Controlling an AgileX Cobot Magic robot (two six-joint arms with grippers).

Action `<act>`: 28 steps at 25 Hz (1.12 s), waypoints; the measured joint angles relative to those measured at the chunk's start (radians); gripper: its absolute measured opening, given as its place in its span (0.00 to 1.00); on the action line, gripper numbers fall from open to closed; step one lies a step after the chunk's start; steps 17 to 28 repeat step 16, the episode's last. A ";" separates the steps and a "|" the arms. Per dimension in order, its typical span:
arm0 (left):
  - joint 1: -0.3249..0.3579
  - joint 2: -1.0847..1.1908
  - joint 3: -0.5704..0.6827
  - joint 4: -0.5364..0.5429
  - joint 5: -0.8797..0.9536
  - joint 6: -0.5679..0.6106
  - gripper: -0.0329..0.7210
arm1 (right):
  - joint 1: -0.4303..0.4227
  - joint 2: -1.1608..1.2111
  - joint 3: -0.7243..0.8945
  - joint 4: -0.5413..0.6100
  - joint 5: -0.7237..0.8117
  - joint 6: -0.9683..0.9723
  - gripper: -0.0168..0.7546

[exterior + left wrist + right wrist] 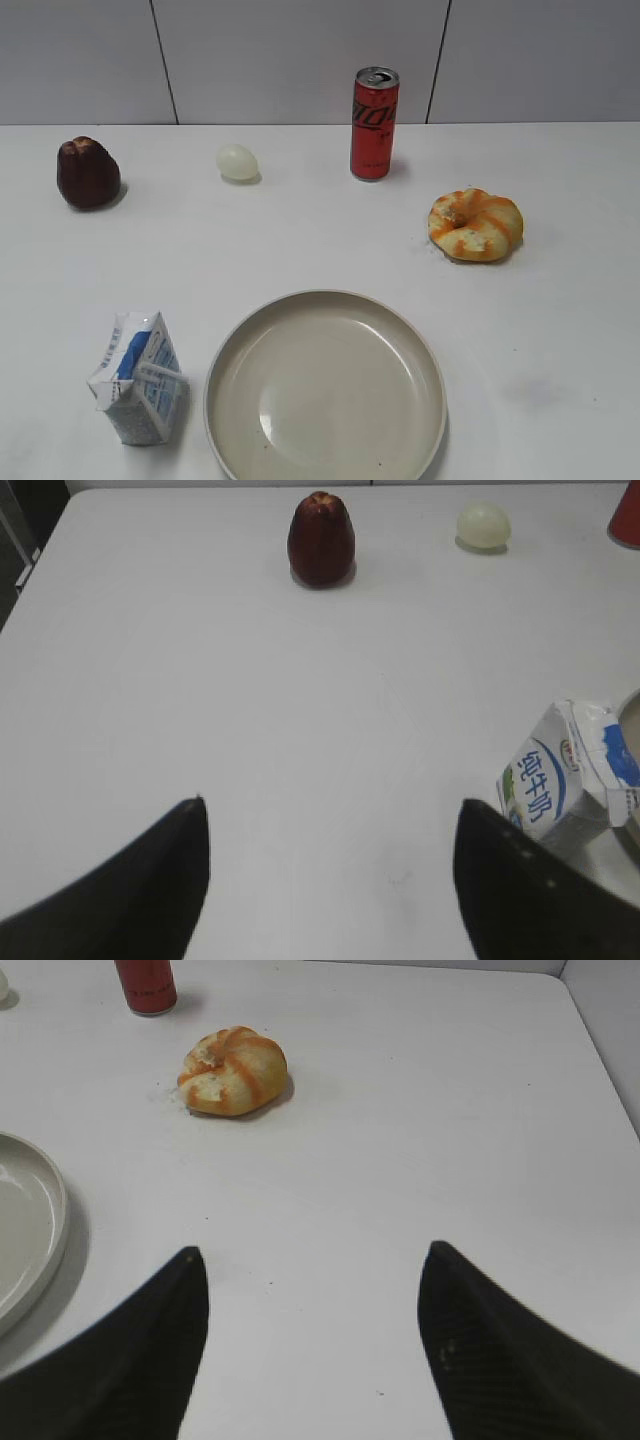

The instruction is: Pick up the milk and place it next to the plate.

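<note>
From the exterior camera I see the milk (139, 379) standing on the white table (320, 250) just left of the plate (326, 389), close to its rim but with a thin gap showing. Farther back sit a dark red-brown fruit at the left, a pale egg (238, 162), a red can (374, 124) and an orange-glazed doughnut (476, 225) at the right; neither arm appears in this view. On my left wrist camera, the left gripper (330, 880) hangs above bare table with its two dark fingers (130, 900) spread wide and nothing between them; the milk stands just beyond the right-hand finger, beside the plate's edge. On my right wrist camera, the right gripper (312, 1350) is likewise spread apart and empty, with the doughnut and the can ahead and the plate's rim at the left edge.
</note>
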 joint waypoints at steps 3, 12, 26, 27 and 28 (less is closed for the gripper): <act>0.000 -0.009 0.000 0.002 0.005 0.000 0.80 | 0.000 0.000 0.000 0.000 0.000 0.000 0.67; 0.000 -0.009 0.000 0.003 0.005 0.000 0.78 | 0.000 0.000 0.000 0.000 0.000 0.000 0.67; 0.000 -0.009 0.000 0.003 0.005 0.000 0.78 | 0.000 0.000 0.000 0.000 0.000 0.000 0.67; 0.000 -0.009 0.000 0.003 0.005 0.000 0.78 | 0.000 0.000 0.000 0.000 0.000 0.000 0.67; 0.000 -0.009 0.000 0.003 0.005 0.000 0.78 | 0.000 0.000 0.000 0.000 0.000 0.000 0.67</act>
